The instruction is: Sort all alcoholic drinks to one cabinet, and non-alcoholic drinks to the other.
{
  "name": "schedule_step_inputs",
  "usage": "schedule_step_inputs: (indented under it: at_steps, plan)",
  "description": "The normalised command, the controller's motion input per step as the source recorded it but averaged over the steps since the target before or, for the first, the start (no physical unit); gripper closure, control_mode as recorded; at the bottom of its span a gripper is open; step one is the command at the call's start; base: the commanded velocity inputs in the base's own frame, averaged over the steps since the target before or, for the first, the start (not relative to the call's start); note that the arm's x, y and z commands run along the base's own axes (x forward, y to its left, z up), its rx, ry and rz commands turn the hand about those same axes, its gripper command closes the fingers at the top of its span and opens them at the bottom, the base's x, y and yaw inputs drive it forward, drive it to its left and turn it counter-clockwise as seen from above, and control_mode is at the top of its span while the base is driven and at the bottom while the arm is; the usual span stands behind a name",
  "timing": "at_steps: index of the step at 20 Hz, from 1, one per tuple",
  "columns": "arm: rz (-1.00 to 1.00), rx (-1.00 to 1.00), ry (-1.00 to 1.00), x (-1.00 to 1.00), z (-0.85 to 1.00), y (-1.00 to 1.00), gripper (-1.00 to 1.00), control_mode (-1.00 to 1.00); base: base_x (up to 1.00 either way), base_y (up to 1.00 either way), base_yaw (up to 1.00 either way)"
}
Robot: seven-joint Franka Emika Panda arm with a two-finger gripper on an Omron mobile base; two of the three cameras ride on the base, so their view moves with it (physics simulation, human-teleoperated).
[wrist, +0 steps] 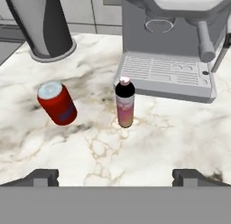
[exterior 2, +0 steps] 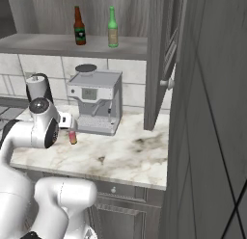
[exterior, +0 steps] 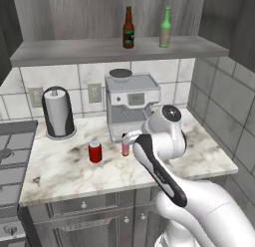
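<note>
Item one, the alcoholic drinks: we count the brown beer bottle (exterior: 128, 34) and the green beer bottle (exterior: 165, 27), both upright and well apart on the shelf floor of the open wall cabinet (exterior: 64, 51); we judge this half of the sort done.

Item two, the non-alcoholic drinks: the red soda can (wrist: 57, 103) stands on the marble counter (wrist: 171, 128), near the pink bottle (wrist: 125, 104) with its pale pink cap; the pink bottle stands just in front of the grey espresso machine's (wrist: 171, 42) drip tray, apart from it; neither drink is in a cabinet, so we judge this half still to do.

Item three, the gripper (wrist: 115, 175): in the hand view we see its two fingertips spread wide at the bottom, with nothing between them; it hangs above the counter, looking down on the can and the pink bottle, the bottle nearer its centre line; we take the pink bottle as the likelier next pick, though that is only our reading.

Item four, other fittings: a paper towel holder (exterior: 58, 113) stands at the back of the counter; a cabinet door (exterior 2: 161, 55) hangs open, seen edge-on in the right base view; we cannot tell from these views where the second cabinet's shelf lies.
</note>
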Motion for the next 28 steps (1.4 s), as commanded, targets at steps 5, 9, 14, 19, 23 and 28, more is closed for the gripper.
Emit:
schedule_step_inputs:
  at_steps: [5,9,14,19,23,28]
  plan:
    - [0.0,-0.04,0.0,0.21,-0.19,0.01,-1.0,-1.0,0.0,0.0,0.0]
    - [0.0,-0.03,0.0,0.18,-0.17,0.02,-1.0,-1.0,0.0,0.0,0.0]
    - [0.0,-0.02,0.0,0.15,-0.17,0.07,-1.0,-1.0,0.0,0.0,0.0]
    - [0.0,-0.01,0.0,0.14,-0.18,0.1,-1.0,-1.0,0.0,0.0,0.0]
    - [0.0,0.0,0.0,0.15,-0.18,0.1,-1.0,-1.0,0.0,0.0,0.0]
    - [0.0,-0.01,0.0,0.15,-0.17,0.06,-1.0,-1.0,0.0,0.0,0.0]
